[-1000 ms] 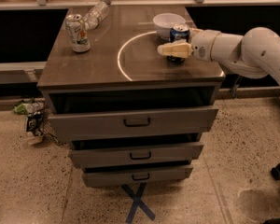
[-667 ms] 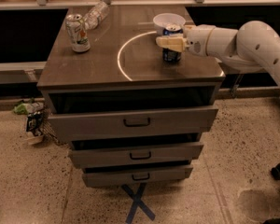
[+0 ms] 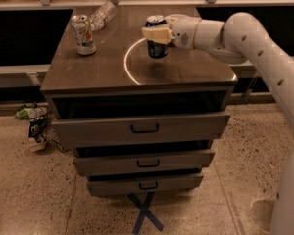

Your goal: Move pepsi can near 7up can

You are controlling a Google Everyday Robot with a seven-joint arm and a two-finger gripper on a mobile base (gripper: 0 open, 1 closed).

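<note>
The dark blue pepsi can [image 3: 157, 47] with a silver top is held upright in my gripper [image 3: 157, 35], a little above the middle of the brown cabinet top [image 3: 108, 70]. The cream fingers [image 3: 154, 34] are shut around the can's upper half. The whitish 7up can [image 3: 83, 35] with green marks stands upright at the top's back left, well apart from the pepsi can. My white arm [image 3: 250, 38] reaches in from the right.
A clear plastic bottle [image 3: 102, 15] lies on its side behind the 7up can. A bright ring of light [image 3: 130, 67] marks the cabinet top. Three drawers [image 3: 144, 129] stand slightly open below. Litter [image 3: 34, 121] lies on the floor at left.
My gripper has closed on the pepsi can, lifted it and carried it left, away from the white bowl at the back right, which no longer shows.
</note>
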